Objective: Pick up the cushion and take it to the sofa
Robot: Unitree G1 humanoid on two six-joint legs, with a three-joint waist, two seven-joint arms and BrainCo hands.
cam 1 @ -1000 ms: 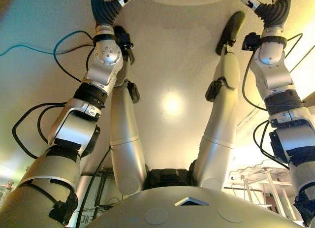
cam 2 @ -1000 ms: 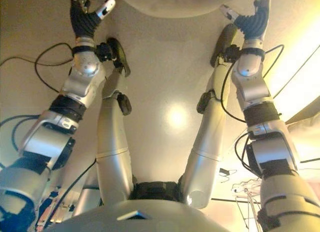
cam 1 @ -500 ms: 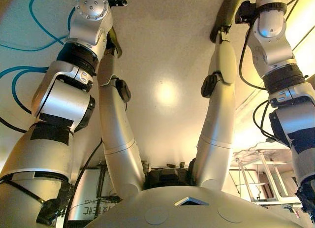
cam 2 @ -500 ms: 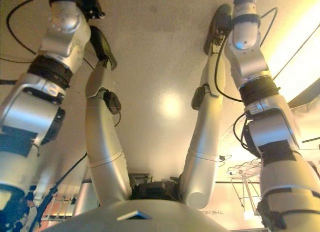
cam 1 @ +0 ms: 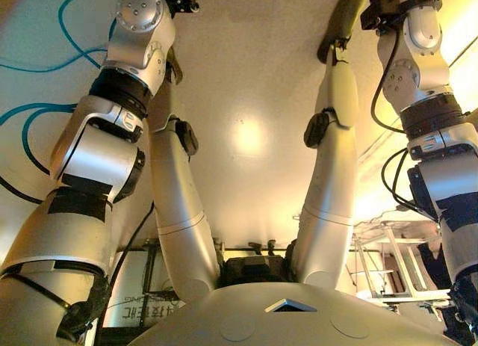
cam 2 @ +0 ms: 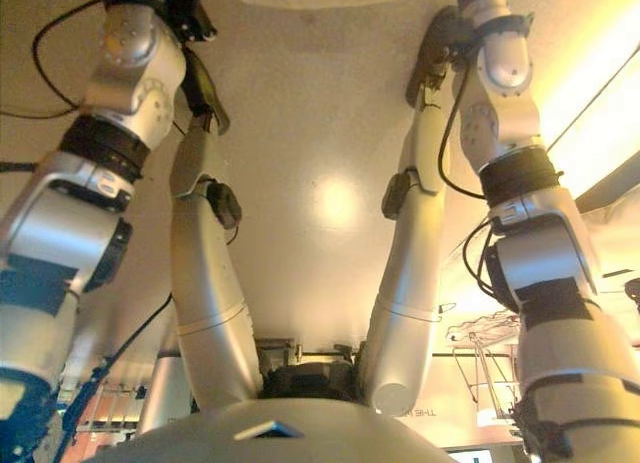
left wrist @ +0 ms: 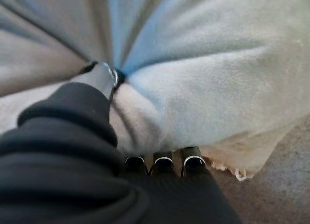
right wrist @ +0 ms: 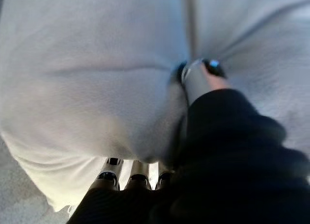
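Currently the pale cushion point(left wrist: 203, 88) fills both wrist views, pinched from two sides. Left hand point(left wrist: 104, 81) grips it, thumb pressed into the creased fabric, fingers point(left wrist: 164, 162) tucked beneath. Right hand point(right wrist: 198, 79) clamps the opposite side likewise, fingers point(right wrist: 138, 171) under the cushion's edge.

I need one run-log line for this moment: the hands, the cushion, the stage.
stage: grasping | left hand: thumb and fingers pinch cushion | right hand: thumb and fingers pinch cushion | cushion: between both hands, floor beneath | sofa: not in view
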